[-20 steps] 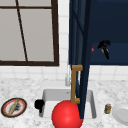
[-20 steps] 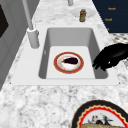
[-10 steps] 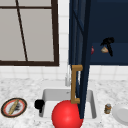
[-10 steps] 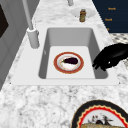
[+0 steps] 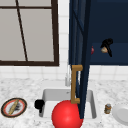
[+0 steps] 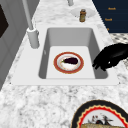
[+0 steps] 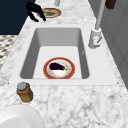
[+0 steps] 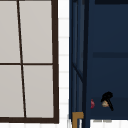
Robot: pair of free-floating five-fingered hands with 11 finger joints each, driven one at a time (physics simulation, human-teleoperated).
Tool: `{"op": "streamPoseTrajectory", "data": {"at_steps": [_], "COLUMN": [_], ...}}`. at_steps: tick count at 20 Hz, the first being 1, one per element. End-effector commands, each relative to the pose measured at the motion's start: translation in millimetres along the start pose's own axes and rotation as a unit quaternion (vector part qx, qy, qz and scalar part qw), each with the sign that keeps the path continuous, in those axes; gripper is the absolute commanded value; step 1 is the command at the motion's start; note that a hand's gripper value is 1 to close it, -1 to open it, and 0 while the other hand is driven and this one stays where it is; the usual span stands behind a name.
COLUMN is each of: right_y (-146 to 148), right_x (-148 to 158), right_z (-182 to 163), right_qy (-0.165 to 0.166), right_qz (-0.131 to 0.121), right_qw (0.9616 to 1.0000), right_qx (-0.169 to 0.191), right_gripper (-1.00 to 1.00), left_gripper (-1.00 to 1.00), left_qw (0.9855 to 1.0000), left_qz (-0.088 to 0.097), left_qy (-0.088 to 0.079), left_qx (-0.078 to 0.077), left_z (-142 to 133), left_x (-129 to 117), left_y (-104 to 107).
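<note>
Since a moment ago my right hand (image 5: 107, 43) has slid a little further right inside the open blue cabinet (image 5: 110, 22); my left hand (image 5: 39, 103) has not shifted.

Furthest left of my left fingers, a decorated plate (image 5: 13, 107) lies on the bench (image 5: 25, 87). The left hand hangs over the sink (image 5: 47, 93) at its left rim, fingers loose and drooping, holding nothing. Below and to their right is a rimmed plate (image 6: 57, 65) with a dark eggplant (image 6: 70, 60) on it. A red ball (image 5: 67, 115) hides part of the sink in the front view.

Up in the cabinet, just right of the open door (image 5: 83, 50) and a small red thing (image 5: 92, 50), my right fingers pinch a small tan thing (image 5: 104, 49). I judge the pinch should stay firm, and any move should keep clear of the red thing and the door's edge.

Far below these fingers a jar (image 5: 107, 108) stands beside a white plate (image 5: 121, 113).
</note>
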Motion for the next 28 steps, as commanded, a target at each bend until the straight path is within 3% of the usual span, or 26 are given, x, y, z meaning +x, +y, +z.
{"op": "streamPoseTrajectory", "data": {"at_steps": [1,3,4,5,8,11,13,15,19,22,28], "right_y": [-7,-4,-1,0,1,6,-4,-14,-20,-27,-27], "right_x": [8,15,18,23,36,41,47,43,28,12,-3], "right_z": [-28,-28,-29,-29,-26,-22,-17,-24,-19,-10,37], "right_qy": [0.002,0.011,0.017,0.024,0.062,0.119,0.127,0.139,0.127,0.097,0.077], "right_qz": [0.008,0.015,0.017,0.028,0.028,0.041,0.048,0.037,0.027,0.009,0.0], "right_qw": [0.9993,0.9989,0.9987,0.9989,0.9976,0.9884,0.9827,0.9808,0.983,0.987,0.9867], "right_qx": [0.037,0.044,0.045,0.028,-0.01,-0.085,-0.126,-0.132,-0.13,-0.128,-0.143], "right_gripper": [-1.0,-1.0,1.0,1.0,1.0,1.0,1.0,1.0,1.0,1.0,1.0], "left_gripper": [0.0,0.0,0.0,0.0,0.0,0.0,0.0,0.0,0.0,0.0,0.0], "left_qw": [1.0,1.0,1.0,1.0,1.0,1.0,1.0,1.0,1.0,1.0,1.0], "left_qz": [0.0,0.0,0.0,0.0,0.0,0.0,0.0,0.0,0.0,0.0,0.0], "left_qy": [0.0,0.0,0.0,0.0,0.0,0.0,0.0,0.0,0.0,0.0,0.0], "left_qx": [0.0,0.0,0.0,0.0,0.0,0.0,0.0,0.0,0.0,0.0,0.0], "left_z": [0,0,0,0,0,0,0,0,0,0,0], "left_x": [0,0,0,0,0,0,0,0,0,0,0], "left_y": [0,0,0,0,0,0,0,0,0,0,0]}}
